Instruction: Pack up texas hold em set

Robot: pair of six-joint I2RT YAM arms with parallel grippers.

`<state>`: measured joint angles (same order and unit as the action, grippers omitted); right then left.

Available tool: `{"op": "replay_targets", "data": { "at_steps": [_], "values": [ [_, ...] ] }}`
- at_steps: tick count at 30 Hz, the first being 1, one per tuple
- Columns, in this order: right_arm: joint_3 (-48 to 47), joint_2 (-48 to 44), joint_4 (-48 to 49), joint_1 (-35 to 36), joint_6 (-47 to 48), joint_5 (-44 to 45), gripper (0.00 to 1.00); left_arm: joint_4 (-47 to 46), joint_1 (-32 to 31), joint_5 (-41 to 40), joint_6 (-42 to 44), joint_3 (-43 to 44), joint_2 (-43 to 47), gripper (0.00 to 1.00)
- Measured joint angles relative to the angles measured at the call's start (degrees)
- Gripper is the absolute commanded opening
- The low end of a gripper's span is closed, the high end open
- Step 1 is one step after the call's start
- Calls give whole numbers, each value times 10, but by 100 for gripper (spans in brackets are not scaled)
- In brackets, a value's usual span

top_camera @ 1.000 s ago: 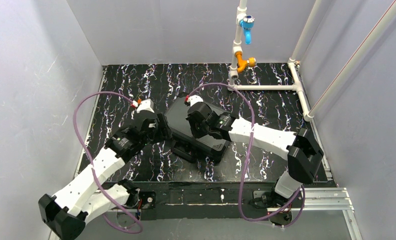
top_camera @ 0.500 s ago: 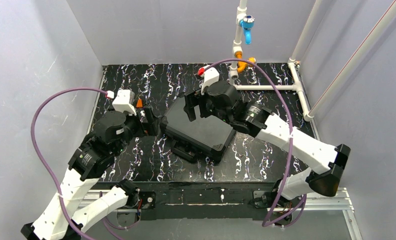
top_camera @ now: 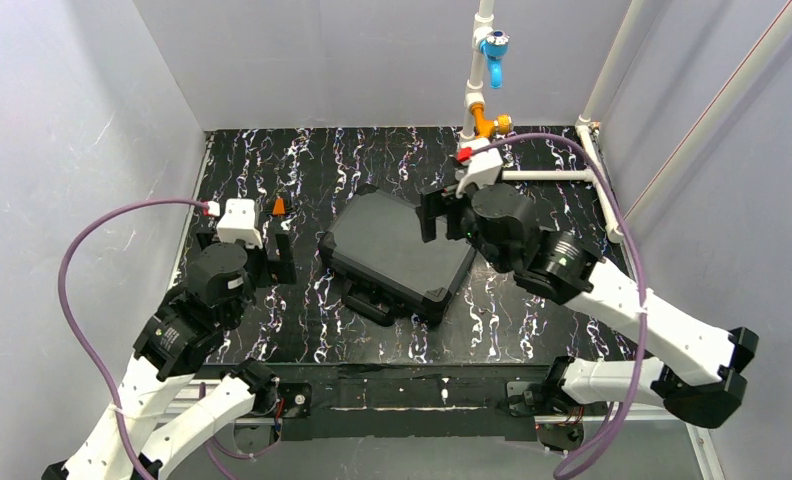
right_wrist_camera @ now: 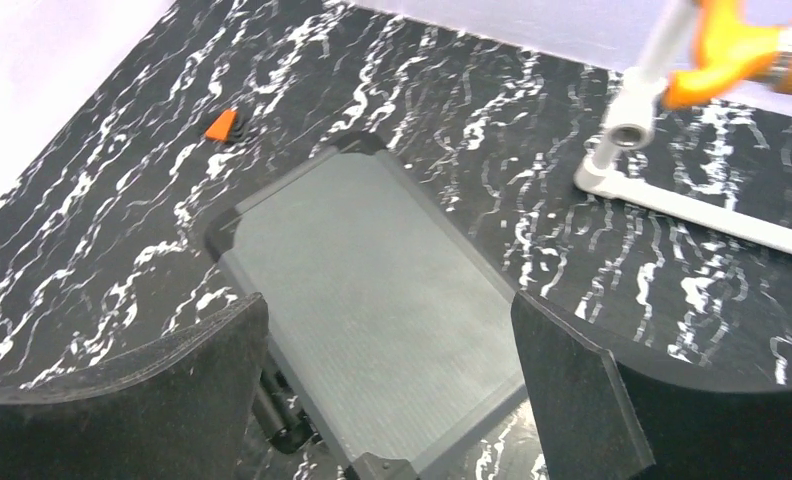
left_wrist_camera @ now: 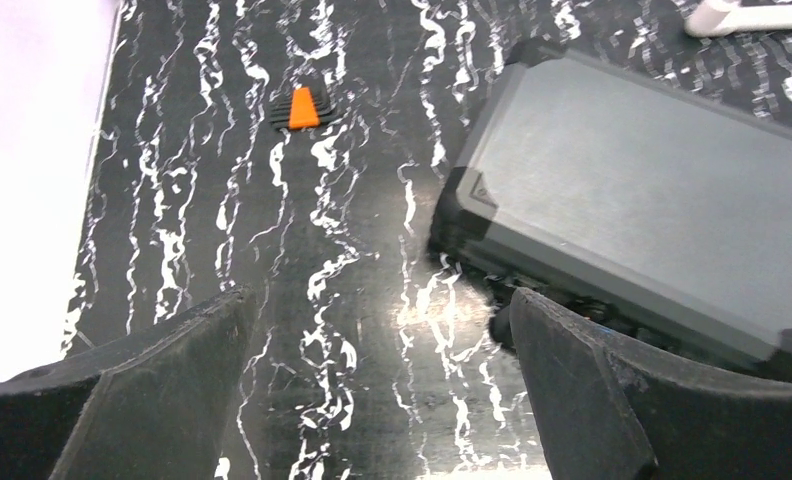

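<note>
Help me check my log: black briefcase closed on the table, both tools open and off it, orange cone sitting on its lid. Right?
Not quite. The orange cone stands on the table, apart from the black briefcase, not on its lid; the left wrist view shows it. The briefcase is closed, and the left tool and right tool are open and off it.

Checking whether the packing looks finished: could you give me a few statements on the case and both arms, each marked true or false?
The briefcase lies on the table with its lid down. True.
The left jaws clamp the briefcase. False: they stand open, apart from it.
The right jaws are open and empty. True.
The orange cone sits on the briefcase. False: it stands on the table, apart from the case.
</note>
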<state>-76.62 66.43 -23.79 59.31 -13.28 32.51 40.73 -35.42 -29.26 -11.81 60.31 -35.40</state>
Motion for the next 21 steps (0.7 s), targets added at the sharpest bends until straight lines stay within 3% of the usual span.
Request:
{"op": "replay_targets", "data": {
  "at_steps": [12,21],
  "values": [
    [87,-155,-19,0,-20,133,98,-18,0,-65,-2,-109,38,98],
    [289,-238,-60,0,-153,136,98,-52,0,-85,7,-134,45,98]
  ]
}}
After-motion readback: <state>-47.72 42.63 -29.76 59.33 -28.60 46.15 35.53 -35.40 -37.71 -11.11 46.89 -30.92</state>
